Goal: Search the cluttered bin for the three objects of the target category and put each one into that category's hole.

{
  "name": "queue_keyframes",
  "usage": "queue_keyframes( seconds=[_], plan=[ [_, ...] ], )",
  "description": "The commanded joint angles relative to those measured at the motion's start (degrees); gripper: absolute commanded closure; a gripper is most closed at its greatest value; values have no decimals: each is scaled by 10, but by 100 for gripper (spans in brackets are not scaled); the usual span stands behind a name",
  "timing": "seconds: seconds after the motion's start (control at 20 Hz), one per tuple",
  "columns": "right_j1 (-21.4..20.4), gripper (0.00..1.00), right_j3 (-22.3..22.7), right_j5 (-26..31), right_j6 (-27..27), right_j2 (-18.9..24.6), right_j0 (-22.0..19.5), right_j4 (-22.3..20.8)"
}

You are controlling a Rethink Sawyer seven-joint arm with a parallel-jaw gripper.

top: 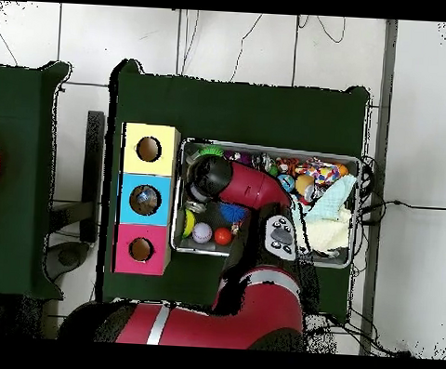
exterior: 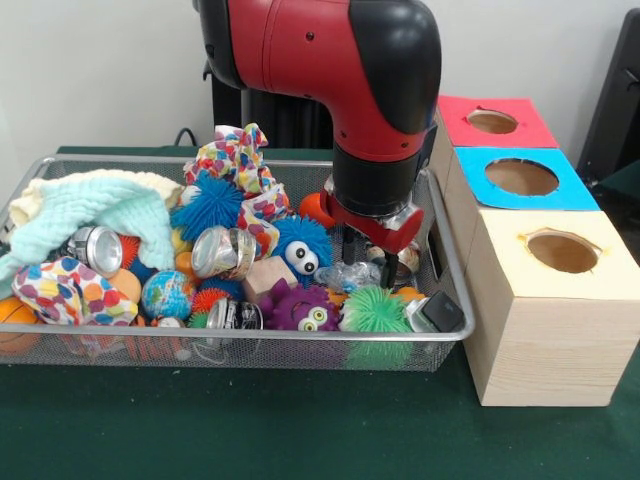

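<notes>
While the red and black arm reaches down into the right end of the wide, shallow silver wire-mesh bin (exterior: 250, 345), which sits on the dark green table just left of the three pale wooden boxes, the front view shows its gripper (exterior: 385, 268) sunk among the clutter by a crinkled clear wrapper (exterior: 352, 275), with a spiky green ball (exterior: 375, 310) just nearer the camera. Its jaws stand wide apart, but I cannot tell whether they have hold of anything, because the toys hide the tips. To my eye the arm is digging, so it would do well to rise straight up and slowly, lest the wrapper or a neighbouring toy drag out. From overhead, the arm's head covers that same end of the bin (top: 353, 162), beside the yellow-topped box (top: 136, 136), with the blue and red boxes in a row beyond; the gripper itself is hidden there.
</notes>
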Motion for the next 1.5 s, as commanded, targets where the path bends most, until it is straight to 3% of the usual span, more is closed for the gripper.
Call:
queue_keyframes(
  seconds=[0.05,0.25,0.85,1.2,1.25,1.5],
  plan=[
    [16,0,6,-45,75,46,-4,17],
    [25,0,-3,-48,71,45,-7,14],
    [138,0,-58,-152,47,61,-36,-7],
    [158,0,-72,-152,31,66,-49,-16],
    [159,100,-73,-148,30,66,-50,-16],
    [162,100,-81,-126,29,61,-48,-18]
  ],
)
